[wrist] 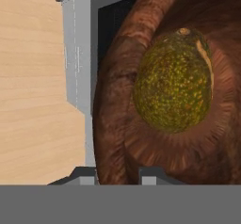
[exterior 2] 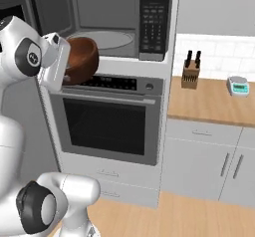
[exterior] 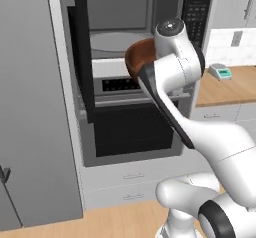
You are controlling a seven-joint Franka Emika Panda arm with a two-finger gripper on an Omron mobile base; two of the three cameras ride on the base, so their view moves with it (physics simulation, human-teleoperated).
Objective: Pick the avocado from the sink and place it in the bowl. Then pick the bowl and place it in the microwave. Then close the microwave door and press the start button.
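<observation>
Right up close, the avocado (wrist: pixel 175 82) sits inside the bowl (wrist: pixel 117 124). The gripper (wrist: pixel 117 175) pinches the bowl's rim. In the left base view, the open microwave (exterior: pixel 120 19) waits just behind the bowl — upper middle of the frame.

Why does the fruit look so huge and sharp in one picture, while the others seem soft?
Hand view: the camera sits right at the bowl, so the avocado looms large, its speckled skin crisp. Left and right base views: flat even light, faint shadows, slightly soft edges; the bowl looks small.
</observation>
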